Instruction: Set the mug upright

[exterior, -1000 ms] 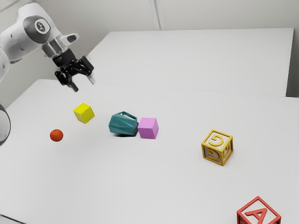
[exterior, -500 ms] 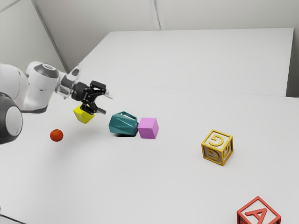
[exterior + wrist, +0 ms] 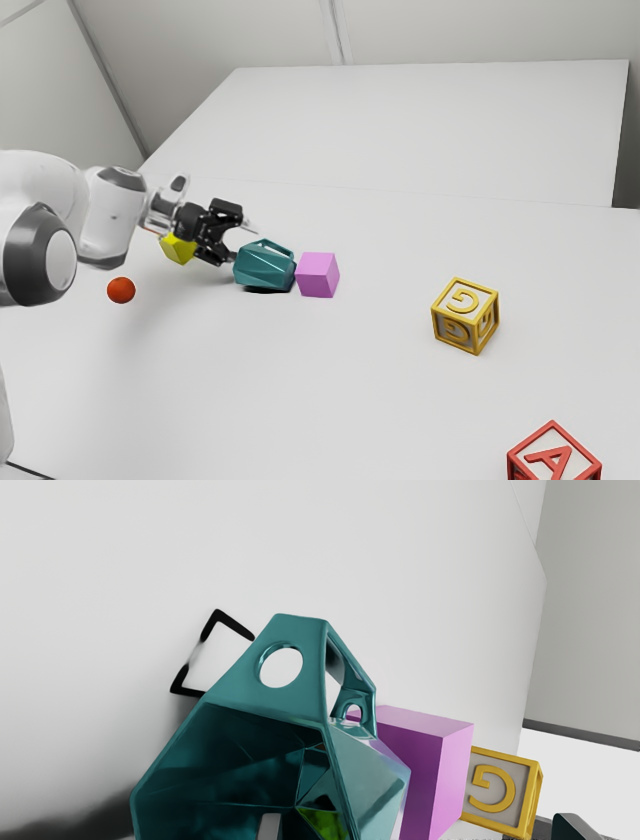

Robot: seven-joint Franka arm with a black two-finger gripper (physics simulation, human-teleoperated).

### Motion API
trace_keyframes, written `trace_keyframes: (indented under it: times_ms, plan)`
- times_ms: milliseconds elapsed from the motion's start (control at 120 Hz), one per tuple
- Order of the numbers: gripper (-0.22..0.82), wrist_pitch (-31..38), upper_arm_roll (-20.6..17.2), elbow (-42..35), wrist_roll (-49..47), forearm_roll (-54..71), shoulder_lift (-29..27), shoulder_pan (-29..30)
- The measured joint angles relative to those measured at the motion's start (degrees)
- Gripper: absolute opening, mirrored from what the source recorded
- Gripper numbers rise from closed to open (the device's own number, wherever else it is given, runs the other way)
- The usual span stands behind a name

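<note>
Risk: the fingertip lined up with the mouth may strike the rim; an off-centre advance would roll the mug or push it into the violet cube (image 3: pixel 318 276) beyond.
Mug, teal, faceted, glossy (image 3: pixel 264 268): just ahead of the hand, on its side on the white tabletop (image 3: pixel 400 400).
Mouth (image 3: pixel 225 760): toward the hand.
Long axis: roughly level, running away from the hand, base toward the cube.
Hand (image 3: pixel 245 245): fingers spread, nothing pinched.
</note>
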Motion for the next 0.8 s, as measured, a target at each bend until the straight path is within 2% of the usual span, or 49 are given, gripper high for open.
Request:
trace_keyframes:
  times_ms: [167, 233, 300, 417, 508, 625, 800]
  plan:
    - [0.59, -0.3, -0.1, -1.16, 1.85, -1.43, 0.11, -0.76]
    - [0.56, -0.35, -0.13, -1.34, 2.45, -1.92, 0.12, -0.98]
    - [0.46, -0.31, -0.13, -1.39, 2.97, -2.24, 0.12, -1.23]
    - [0.18, -0.23, -0.13, -1.34, 3.74, -2.53, 0.05, -1.33]
    - [0.03, -0.33, -0.13, -1.4, 4.24, -2.63, 0.01, -1.28]
    - [-0.07, -0.48, -0.11, -1.49, 4.78, -2.68, -0.05, -1.18]
    - [-0.14, -0.5, -0.04, -0.96, 5.35, -2.26, -0.92, -1.23]
